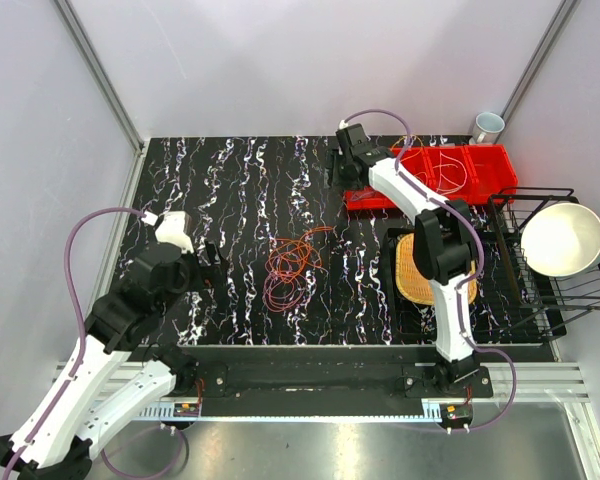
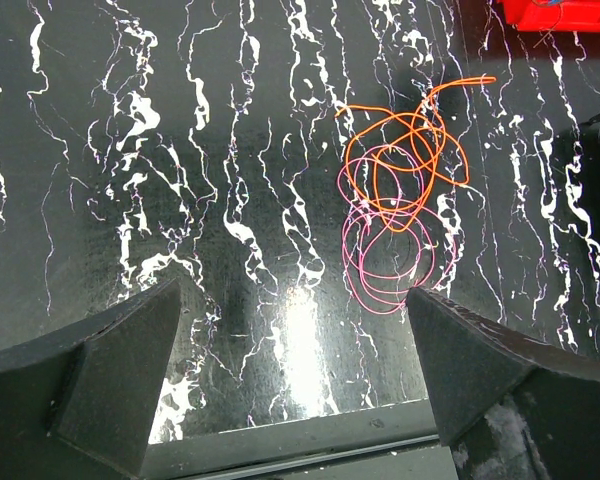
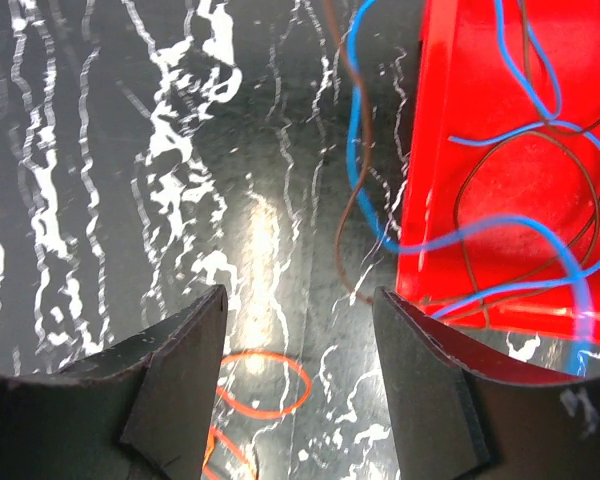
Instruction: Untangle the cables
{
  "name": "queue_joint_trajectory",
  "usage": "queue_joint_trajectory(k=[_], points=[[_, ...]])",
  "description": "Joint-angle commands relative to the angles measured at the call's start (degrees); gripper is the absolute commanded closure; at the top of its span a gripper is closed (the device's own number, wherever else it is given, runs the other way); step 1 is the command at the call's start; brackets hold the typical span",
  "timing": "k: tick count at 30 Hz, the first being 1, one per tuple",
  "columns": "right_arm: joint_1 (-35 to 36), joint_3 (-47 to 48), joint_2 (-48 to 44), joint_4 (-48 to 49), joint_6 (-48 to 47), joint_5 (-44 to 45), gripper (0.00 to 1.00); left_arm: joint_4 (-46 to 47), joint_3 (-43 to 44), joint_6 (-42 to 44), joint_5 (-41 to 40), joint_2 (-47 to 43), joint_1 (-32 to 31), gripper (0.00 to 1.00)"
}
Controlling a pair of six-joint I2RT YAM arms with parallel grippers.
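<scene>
Orange and pink cables (image 2: 395,215) knotted on the table (image 1: 220,190), blue cable (image 3: 352,130) spilling over the red bin (image 3: 520,190). Both empty: left gripper (image 2: 292,300) wide apart, right gripper (image 3: 300,300) parted. Could easily snag several loops together and cinch the knot.

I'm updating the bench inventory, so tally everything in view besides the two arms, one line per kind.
Bunches of cables: 2
Red bin: 1
White bowl: 1
Cup: 1
Black wire rack: 1
Woven basket: 1
Total: 7
</scene>
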Motion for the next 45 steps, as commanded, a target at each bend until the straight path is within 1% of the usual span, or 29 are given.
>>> queue_joint_trajectory(k=[1,9,14,18,19,21,22,24,25,26,32,37,41,45], points=[[0.1,5.7,2.3,-0.9,0.1,3.2,0.34,3.3,-0.6,0.8,1.2,-1.0,0.8,0.01],[0.1,9.9,7.0,-1.8,0.1,3.3,0.34,3.4,-0.6,1.0,1.8,-1.4,1.1,0.01],[0.1,11.0,8.6,-2.4,0.1,3.9,0.39,3.6,-0.6,1.1,1.8,-1.5,1.4,0.01],[0.1,11.6,9.3,-2.7,0.0,3.7,0.5,3.5,-0.7,1.1,2.0,-1.6,1.7,0.01],[0.1,11.6,9.5,-2.8,0.1,3.3,0.56,3.5,-0.7,1.2,2.0,-1.7,1.7,0.01],[0.1,11.5,9.7,-2.7,0.2,3.1,0.65,3.6,-0.6,1.2,2.2,-1.6,1.8,0.01],[0.0,11.5,9.7,-2.7,0.2,3.1,0.76,3.6,-0.6,1.2,2.2,-1.6,1.8,0.01],[0.1,11.6,9.5,-2.7,0.2,3.4,0.85,3.6,-0.6,1.1,2.2,-1.7,1.8,0.01],[0.1,11.8,9.2,-2.8,0.2,3.6,0.96,3.6,-0.7,1.2,2.2,-1.6,1.8,0.01],[0.1,12.3,9.0,-2.8,-0.2,3.8,1.0,3.6,-0.8,1.1,2.2,-1.6,1.8,0.01],[-0.3,16.5,6.3,-3.4,-4.7,9.2,1.0,3.6,-0.7,1.1,2.1,-1.5,1.9,0.01],[-4.0,19.3,4.9,-5.5,-7.4,11.6,1.0,3.6,-0.7,1.1,1.9,-1.5,2.0,0.01],[-8.1,19.5,4.7,-5.3,-7.1,9.7,1.0,3.6,-0.8,1.1,2.0,-1.2,1.9,0.01],[-10.9,21.6,7.3,-5.3,-6.9,6.6,1.0,3.5,-0.8,1.2,2.0,-0.7,2.0,0.01]])
